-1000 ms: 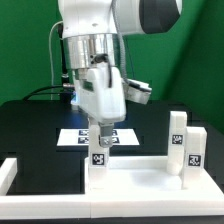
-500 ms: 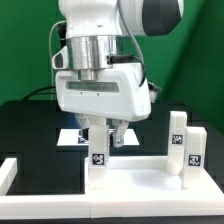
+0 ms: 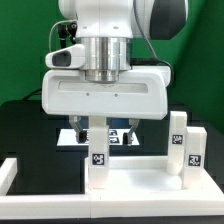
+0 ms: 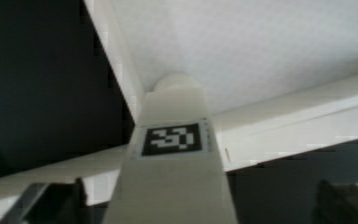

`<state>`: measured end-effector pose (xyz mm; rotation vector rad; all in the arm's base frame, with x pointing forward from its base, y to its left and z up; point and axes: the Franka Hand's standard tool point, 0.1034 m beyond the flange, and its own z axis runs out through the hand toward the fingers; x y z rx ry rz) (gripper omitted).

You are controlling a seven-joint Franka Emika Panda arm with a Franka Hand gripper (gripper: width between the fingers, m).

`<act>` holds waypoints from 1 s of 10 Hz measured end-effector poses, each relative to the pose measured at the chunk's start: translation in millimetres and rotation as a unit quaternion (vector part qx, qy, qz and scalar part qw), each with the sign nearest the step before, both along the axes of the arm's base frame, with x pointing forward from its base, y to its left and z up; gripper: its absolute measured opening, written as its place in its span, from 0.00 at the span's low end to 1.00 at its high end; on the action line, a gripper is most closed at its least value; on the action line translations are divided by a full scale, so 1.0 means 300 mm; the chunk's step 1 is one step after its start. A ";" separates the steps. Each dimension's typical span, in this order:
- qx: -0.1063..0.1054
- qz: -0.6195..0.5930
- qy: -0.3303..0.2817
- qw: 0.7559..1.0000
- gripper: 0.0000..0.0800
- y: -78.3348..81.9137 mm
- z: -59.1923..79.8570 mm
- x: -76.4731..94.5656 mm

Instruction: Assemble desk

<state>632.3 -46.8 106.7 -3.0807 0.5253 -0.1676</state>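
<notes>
Standing upright on the tabletop (image 3: 140, 178), the leg (image 3: 97, 158) sits between the spread hand's (image 3: 98, 128) fingers, ungripped.

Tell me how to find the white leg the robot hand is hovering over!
Find the big white gripper in the middle. Right under it one leg stands upright on the white tabletop, tag facing you. The other two legs stand together at the exterior view's right.
</notes>
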 end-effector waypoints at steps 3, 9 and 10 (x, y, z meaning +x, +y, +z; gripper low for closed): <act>0.011 -0.100 0.000 0.995 0.39 -0.003 -0.001 -0.001; 0.085 -0.463 -0.005 0.882 0.36 -0.018 -0.006 -0.003; 0.107 -0.509 -0.002 0.854 0.37 -0.021 -0.006 -0.002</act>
